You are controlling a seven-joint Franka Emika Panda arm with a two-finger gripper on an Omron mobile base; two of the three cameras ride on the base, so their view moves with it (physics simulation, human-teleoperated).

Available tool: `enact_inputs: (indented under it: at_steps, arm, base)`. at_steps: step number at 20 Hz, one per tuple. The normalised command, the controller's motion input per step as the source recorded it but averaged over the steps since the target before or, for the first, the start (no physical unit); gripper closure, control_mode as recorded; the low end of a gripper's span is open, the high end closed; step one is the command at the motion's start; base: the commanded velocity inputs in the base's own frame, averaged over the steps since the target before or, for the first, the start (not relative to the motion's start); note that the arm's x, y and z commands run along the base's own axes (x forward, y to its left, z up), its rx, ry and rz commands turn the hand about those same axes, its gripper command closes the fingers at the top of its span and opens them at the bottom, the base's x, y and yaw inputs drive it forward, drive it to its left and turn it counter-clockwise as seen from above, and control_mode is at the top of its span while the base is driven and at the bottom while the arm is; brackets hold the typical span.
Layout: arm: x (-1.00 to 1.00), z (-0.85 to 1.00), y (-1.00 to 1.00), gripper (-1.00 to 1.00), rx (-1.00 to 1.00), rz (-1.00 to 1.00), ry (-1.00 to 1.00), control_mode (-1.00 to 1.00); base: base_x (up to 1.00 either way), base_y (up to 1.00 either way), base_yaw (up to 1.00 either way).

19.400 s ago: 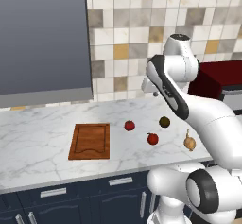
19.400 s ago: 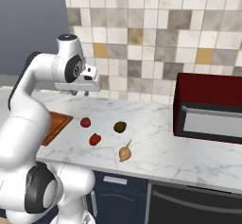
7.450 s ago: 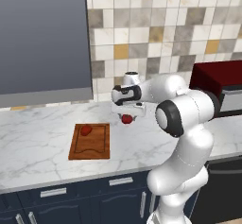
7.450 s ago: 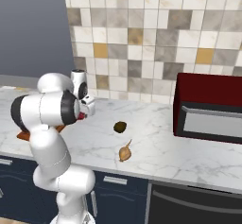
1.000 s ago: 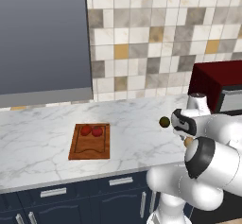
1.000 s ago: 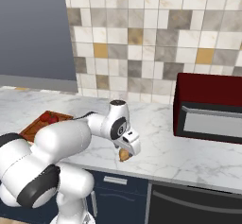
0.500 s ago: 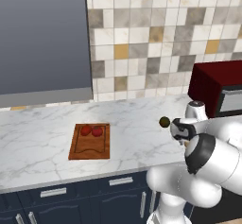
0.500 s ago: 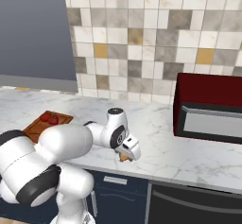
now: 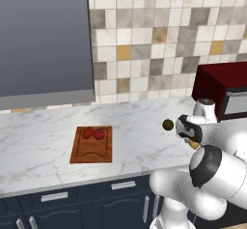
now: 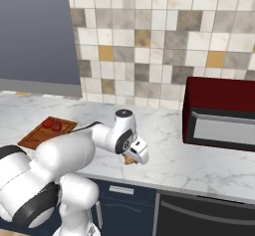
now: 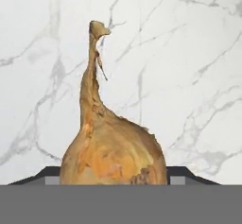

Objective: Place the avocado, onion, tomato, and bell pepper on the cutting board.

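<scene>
The tan onion (image 11: 113, 152) lies on the marble counter with its thin stem pointing away from the hand. My gripper (image 11: 113, 176) is shut on it, and the dark fingertips (image 11: 49, 173) press against both sides of the bulb. From the base, the gripper (image 10: 132, 157) is low on the counter's right part, and a bit of the onion (image 9: 194, 145) shows under the hand. The dark green avocado (image 9: 167, 124) sits just left of the hand. The cutting board (image 9: 91, 150) lies far to the left, bearing two red items (image 9: 87, 133) (image 9: 99, 134), the tomato and bell pepper; I cannot tell them apart.
A dark red microwave (image 10: 221, 113) stands on the counter to the right of the hand. The tiled wall runs behind the counter (image 9: 43, 126). Dark blue cabinet drawers (image 9: 58, 196) sit below its front edge.
The hand has shifted slightly at the onion. The board, the two red items and the avocado have not moved.
</scene>
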Motion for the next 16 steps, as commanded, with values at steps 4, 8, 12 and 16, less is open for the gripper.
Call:
enact_inputs:
  at_steps: [4, 8, 12, 16]
  arm:
    - [0.02, 0.82, 0.62, 1.0, 0.14, 0.0, -0.19, -1.0]
    - [0.03, 0.57, 0.86, 1.0, 0.13, 0.0, -0.21, -1.0]
    - [0.07, 0.34, 1.0, 1.0, 0.07, 0.0, -0.2, -1.0]
    - [0.08, 0.26, 1.0, 1.0, 0.06, 0.0, -0.19, -1.0]
  base:
    - [0.0, 0.0, 0.0]
    - [0.0, 0.0, 0.0]
    - [0.0, 0.0, 0.0]
    - [0.0, 0.0, 0.0]
